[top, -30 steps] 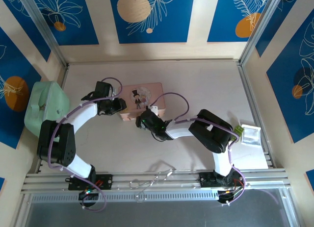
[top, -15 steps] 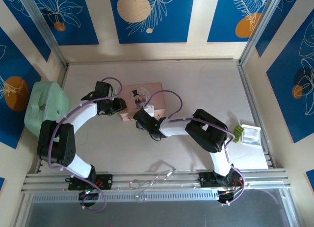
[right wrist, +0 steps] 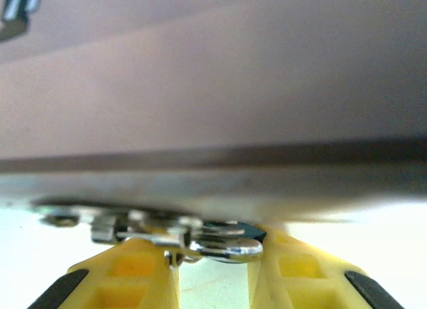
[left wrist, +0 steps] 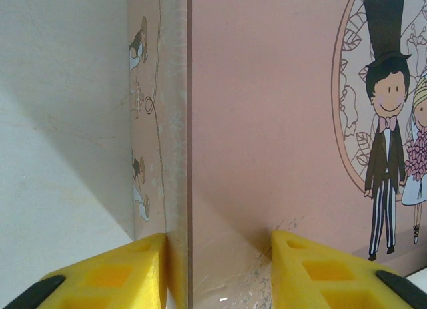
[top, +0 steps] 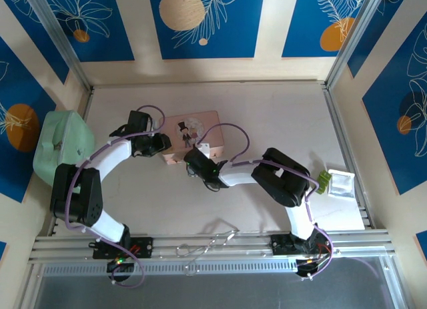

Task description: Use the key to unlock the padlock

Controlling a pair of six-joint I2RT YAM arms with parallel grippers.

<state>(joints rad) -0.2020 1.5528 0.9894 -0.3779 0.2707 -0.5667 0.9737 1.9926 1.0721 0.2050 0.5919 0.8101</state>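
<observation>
- Sideways, the padlock (right wrist: 230, 241) lies along the lower edge of the pink tin (right wrist: 213, 89), teal body rightward, silvery part leftward.
- Right jaws flank it narrowly; grip unclear.
- Left jaws clamp the tin's edge.

Table (top: 280, 115): far strip and right-centre open, with free passage. Centre: pink tin (top: 193, 131) lying flat, blocks low travel. Left gripper (top: 167, 145) straddles the tin's left corner, one finger on each side of the wall. Right gripper (top: 191, 165) sits tight against the tin's near edge, with the padlock (right wrist: 230, 241) at its fingertips. Right forearm crosses the near-centre. Left wall: green object (top: 60, 142). Right edge: clear packet (top: 341, 183). Near rail: wire loops (top: 210, 242).
</observation>
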